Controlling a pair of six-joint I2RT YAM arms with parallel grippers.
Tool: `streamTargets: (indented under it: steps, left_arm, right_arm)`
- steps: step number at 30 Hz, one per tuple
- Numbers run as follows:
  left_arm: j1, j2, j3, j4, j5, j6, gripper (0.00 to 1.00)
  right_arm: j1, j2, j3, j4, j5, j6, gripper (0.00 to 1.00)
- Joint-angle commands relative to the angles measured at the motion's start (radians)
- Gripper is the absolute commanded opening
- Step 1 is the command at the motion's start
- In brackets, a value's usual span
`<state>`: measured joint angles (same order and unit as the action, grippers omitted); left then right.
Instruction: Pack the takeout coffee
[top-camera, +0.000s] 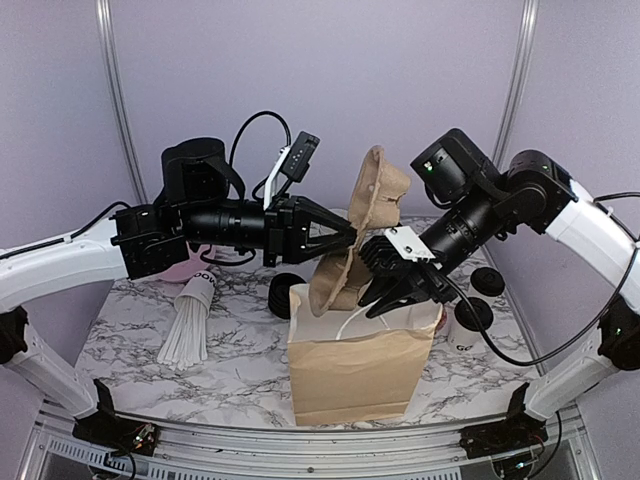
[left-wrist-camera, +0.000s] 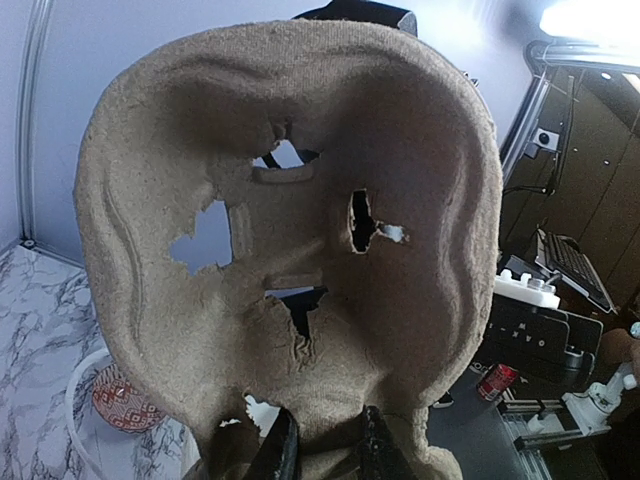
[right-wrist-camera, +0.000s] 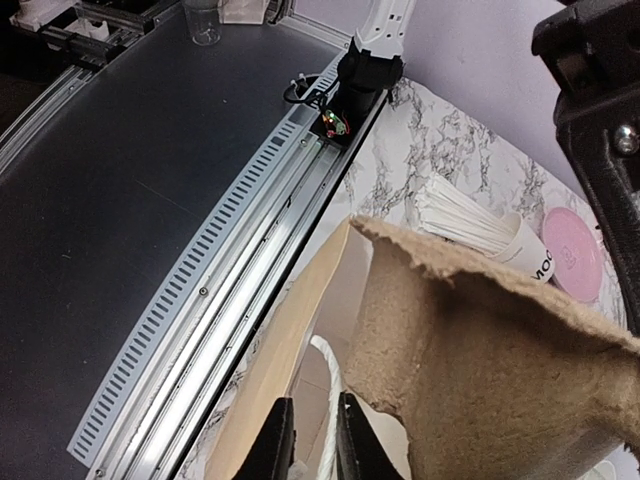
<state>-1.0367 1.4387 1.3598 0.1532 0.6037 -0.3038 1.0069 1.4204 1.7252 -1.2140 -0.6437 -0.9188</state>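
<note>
Your left jaws are clamped on the narrow middle of the pulp cup carrier, holding it on edge over the mouth of the brown bag, its lower end at the bag's rim. Your right jaws sit nearly together at that rim, right of the carrier, with the white handle cord beside them; can't tell if they pinch paper, cord or nothing. The bag stands upright at the middle of the worktop's near edge. One takeout coffee, black lid on, stands on the worktop just beside the bag's right side, outside it. The straw cup lies tipped toward the left edge, straws fanned to the near side, pink plate just behind it
</note>
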Motion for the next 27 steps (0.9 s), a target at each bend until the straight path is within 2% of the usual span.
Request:
streamTargets:
  steps: [1,8,17,27]
  left_arm:
    - [0.001,0.035,0.016,0.054,0.052,-0.02,0.15]
    - [0.001,0.069,-0.023,0.097,0.041,-0.053,0.15]
    - [0.011,0.037,-0.074,0.14,0.002,-0.077,0.15]
    - [-0.01,0.063,-0.115,0.137,0.02,-0.1,0.15]
  right_arm:
    - [0.006,-0.033,-0.002,-0.01,-0.021,-0.021,0.15]
    - [0.007,-0.054,-0.024,-0.01,-0.06,-0.035,0.16]
    - [0.006,-0.078,-0.07,0.005,-0.047,-0.034,0.16]
    - [0.006,-0.077,-0.05,0.018,-0.027,-0.018,0.15]
